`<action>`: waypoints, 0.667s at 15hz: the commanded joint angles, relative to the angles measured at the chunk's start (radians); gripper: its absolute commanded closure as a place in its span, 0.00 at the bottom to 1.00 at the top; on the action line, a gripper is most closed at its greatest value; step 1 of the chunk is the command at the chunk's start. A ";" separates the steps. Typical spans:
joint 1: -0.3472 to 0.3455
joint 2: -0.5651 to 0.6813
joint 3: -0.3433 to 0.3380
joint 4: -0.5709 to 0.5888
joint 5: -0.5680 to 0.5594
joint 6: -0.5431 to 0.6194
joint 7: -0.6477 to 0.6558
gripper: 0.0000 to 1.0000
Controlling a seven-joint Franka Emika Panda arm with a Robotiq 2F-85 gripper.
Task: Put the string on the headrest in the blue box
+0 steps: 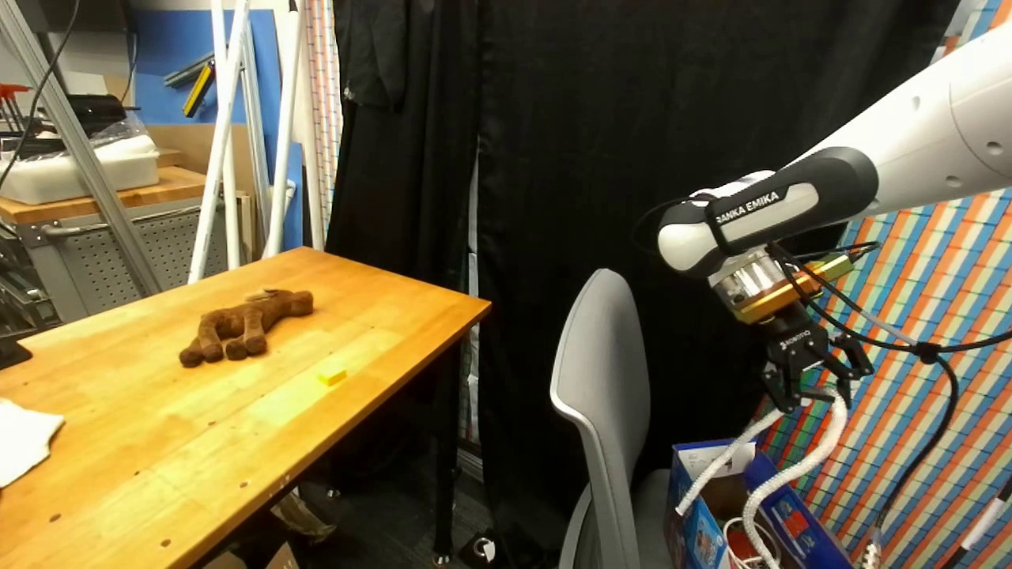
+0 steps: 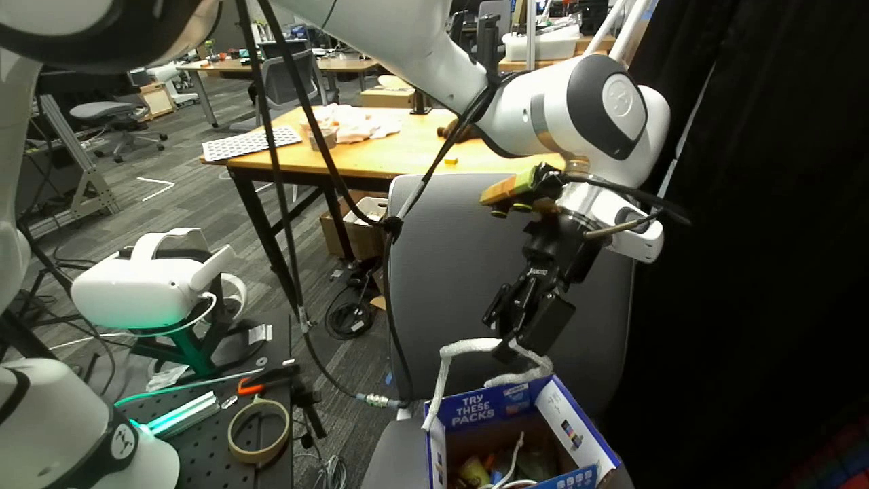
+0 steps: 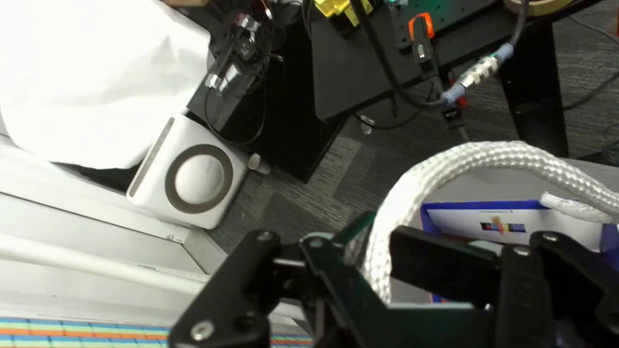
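Seemingly light and limp, the white braided cord [image 3: 483, 155] should drape easily into the open blue cardboard carton [image 2: 468, 413] — the black two-fingered gripper [image 3: 380, 241] pinching it, sensibly, partway along.

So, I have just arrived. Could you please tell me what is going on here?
A white robot arm is handling a limp, white braided cord, with its black jaws closed on it. They hold it above an open blue cardboard box, which seems to rest on a grey chair seat. The cord is clear of the rounded, light grey headrest but has not been released into the box: it dangles on both sides of the jaws. I cannot tell whether either end is inside.
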 commanded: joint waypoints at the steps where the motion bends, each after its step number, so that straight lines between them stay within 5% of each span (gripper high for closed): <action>1: 0.023 0.076 -0.026 0.124 -0.082 -0.160 0.011 0.93; 6: 0.016 0.107 -0.018 0.189 -0.119 -0.177 -0.002 0.92; 10: 0.026 -0.040 -0.045 0.160 -0.177 -0.190 0.083 0.92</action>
